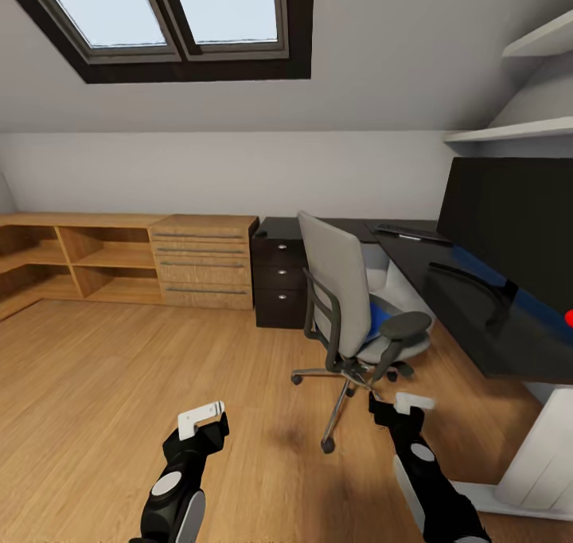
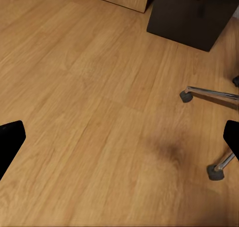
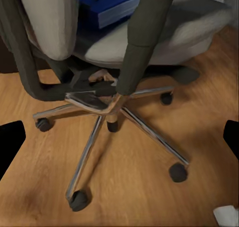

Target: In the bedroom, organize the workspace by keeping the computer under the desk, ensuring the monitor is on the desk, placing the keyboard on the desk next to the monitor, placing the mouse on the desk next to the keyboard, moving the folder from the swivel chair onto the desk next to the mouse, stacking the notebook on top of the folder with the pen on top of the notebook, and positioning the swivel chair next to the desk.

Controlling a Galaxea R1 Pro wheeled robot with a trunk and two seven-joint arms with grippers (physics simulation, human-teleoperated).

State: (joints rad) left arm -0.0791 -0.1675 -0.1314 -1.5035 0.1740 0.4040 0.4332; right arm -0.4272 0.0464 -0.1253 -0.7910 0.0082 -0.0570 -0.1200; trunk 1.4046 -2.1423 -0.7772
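Observation:
The swivel chair [image 1: 342,304] stands on the wood floor in front of the desk [image 1: 446,304], its grey back toward me. The blue folder [image 1: 377,320] lies on its seat. Up close, the folder [image 3: 112,5] has a thin pale object on top, above the chair's chrome star base [image 3: 107,105]. The black monitor [image 1: 513,224] stands on the desk at the right. The keyboard [image 1: 407,232] lies on the desk's far corner. My left gripper [image 1: 203,421] hangs open over bare floor [image 2: 119,139]. My right gripper [image 1: 402,406] is open, just short of the chair's base [image 3: 119,139].
Black drawers [image 1: 278,276] with silver knobs close the desk's left end, next to a wooden dresser [image 1: 203,260] and low open shelves [image 1: 72,264]. A light grey upright form [image 1: 545,447] stands under the desk's near end. Wall shelves [image 1: 517,133] hang above the monitor. Open floor lies to the left.

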